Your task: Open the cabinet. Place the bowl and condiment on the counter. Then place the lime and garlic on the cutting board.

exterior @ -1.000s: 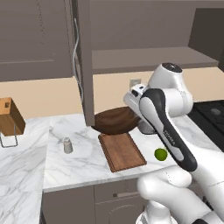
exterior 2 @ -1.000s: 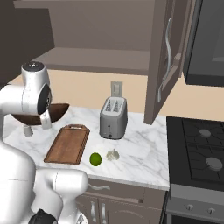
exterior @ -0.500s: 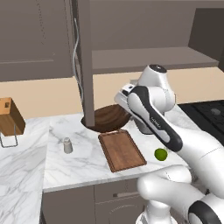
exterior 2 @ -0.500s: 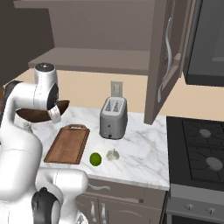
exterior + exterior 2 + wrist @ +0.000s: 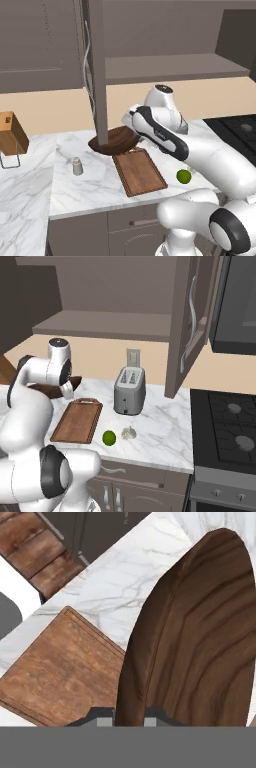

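Stage: cabinet (image 5: 192, 331) doors stand open; condiment (image 5: 77, 166) already on the worktop (image 5: 85, 192); bowl (image 5: 116, 141) is the item in hand.

Tool state: tool (image 5: 129, 714) is closed down on the bowl rim; in the hand view the two tips sit either side of the rim edge at the bottom of the picture.

Bowl position: held low over the back of the worktop, just behind the far end of the cutting board (image 5: 139, 171). Tilted rather than flat. Whether its underside already touches the marble cannot be told.

Key relation: the bowl extends straight out from the tool, away from the wrist and toward the partly open left cabinet door. Seen from the hand, the cutting board lies off to one side of the bowl, bare marble beyond and beside it.

Judgement, next move: lower and level the bowl onto bare marble, keeping clear of the board's rim, then release. The board must stay free for the produce.

Risk: a tilted release could let the bowl rock or slide onto the board edge.

Condiment: upright, well apart from the bowl, toward the knife block (image 5: 11, 135) side.

Lime (image 5: 109, 438): on the worktop, just beside the board's near right corner.

Garlic (image 5: 129, 433): next to the lime, in front of the toaster (image 5: 129, 391).

Remaining: bowl set-down, then lime and garlic onto the board.
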Controlling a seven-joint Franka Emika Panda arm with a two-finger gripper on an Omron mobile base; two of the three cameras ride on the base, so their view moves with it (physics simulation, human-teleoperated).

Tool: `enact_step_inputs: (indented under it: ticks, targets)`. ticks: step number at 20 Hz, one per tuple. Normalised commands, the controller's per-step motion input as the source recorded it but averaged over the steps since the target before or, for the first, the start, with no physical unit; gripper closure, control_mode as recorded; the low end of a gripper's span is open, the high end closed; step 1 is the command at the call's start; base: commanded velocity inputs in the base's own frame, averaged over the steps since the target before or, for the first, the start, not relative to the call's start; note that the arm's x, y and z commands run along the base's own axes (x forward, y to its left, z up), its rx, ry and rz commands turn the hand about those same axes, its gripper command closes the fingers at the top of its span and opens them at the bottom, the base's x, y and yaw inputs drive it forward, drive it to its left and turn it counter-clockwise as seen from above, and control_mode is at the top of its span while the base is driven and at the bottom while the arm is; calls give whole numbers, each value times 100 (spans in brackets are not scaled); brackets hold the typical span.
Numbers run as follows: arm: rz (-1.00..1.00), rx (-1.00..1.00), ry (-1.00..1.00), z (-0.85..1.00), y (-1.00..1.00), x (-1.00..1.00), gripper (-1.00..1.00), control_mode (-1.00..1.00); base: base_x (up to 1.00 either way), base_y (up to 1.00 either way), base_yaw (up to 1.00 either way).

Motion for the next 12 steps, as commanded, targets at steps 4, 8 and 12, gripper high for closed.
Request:
enact_step_inputs:
  ticks: [4, 8, 12]
  targets:
    - [0, 0, 0, -30, 11, 43, 100, -100, 0, 0, 0]
    - [0, 0, 0, -21, 13, 45, 100, -100, 0, 0, 0]
    - [1, 0, 0, -18, 29, 47, 100, -100, 0, 0, 0]
